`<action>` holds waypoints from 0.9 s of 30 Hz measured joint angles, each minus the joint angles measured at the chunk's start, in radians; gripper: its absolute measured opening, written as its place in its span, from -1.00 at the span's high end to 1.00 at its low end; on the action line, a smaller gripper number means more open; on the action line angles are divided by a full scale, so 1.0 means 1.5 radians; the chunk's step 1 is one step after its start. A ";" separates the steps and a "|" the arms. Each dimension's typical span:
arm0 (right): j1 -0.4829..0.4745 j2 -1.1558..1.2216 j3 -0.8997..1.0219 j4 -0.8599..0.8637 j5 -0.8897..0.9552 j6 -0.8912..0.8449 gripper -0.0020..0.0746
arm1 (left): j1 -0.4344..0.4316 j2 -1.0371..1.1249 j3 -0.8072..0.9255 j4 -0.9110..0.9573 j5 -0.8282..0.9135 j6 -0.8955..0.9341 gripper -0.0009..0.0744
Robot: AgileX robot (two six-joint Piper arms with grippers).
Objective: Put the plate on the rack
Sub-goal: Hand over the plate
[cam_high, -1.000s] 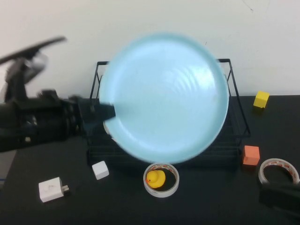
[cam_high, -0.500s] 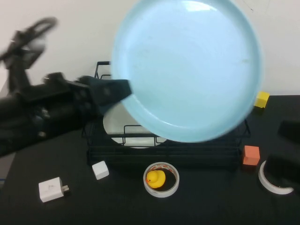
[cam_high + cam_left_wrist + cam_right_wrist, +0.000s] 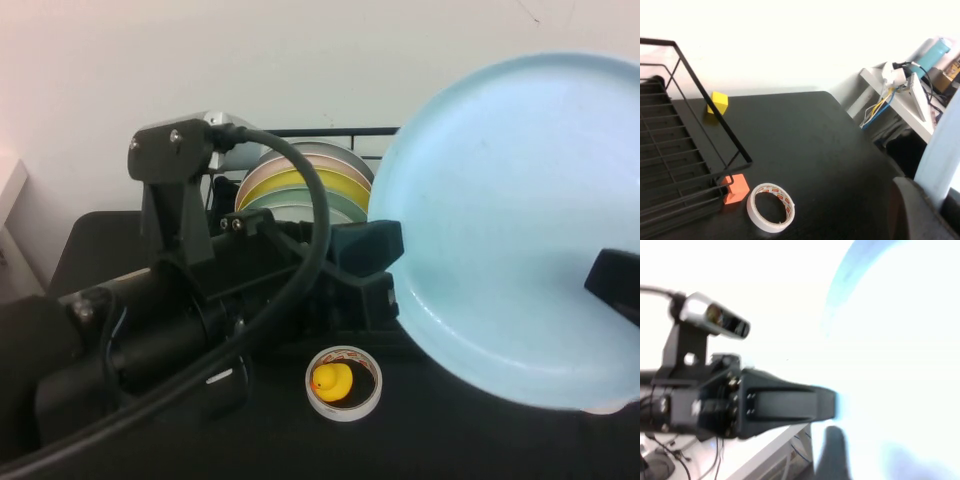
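From the high view, the left gripper was raised above the table near the middle, its fingers clamped on the left edge of the plate, which hung in the air and filled the right side. Behind the arm stood the rack, with several plates upright in it. A roll of tape with a yellow duck inside lay on the table in front. The right gripper showed only as a dark shape at the right edge, in front of the plate; whether its fingers were apart could not be told.

In the left wrist view, the plate's rim sat beside a dark finger. Below lay the rack's corner, a yellow block, an orange block and another tape roll.

In the right wrist view, the left gripper gripped the plate.
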 joint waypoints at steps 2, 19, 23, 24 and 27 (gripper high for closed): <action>0.000 0.000 0.000 0.000 -0.005 0.015 -0.32 | -0.003 0.000 0.000 0.000 -0.003 0.006 0.96; 0.000 0.003 -0.003 0.000 -0.010 0.020 0.56 | -0.007 -0.001 0.003 0.024 0.060 0.076 -0.27; 0.000 0.003 -0.027 0.000 -0.043 0.002 0.56 | -0.007 -0.023 0.004 0.074 0.054 0.080 -0.46; 0.000 0.003 -0.035 0.000 -0.057 -0.003 0.56 | -0.007 -0.033 0.004 0.085 0.045 0.081 -0.48; 0.000 0.004 -0.061 0.000 -0.096 -0.032 0.56 | -0.007 -0.064 0.004 0.119 -0.013 0.082 -0.46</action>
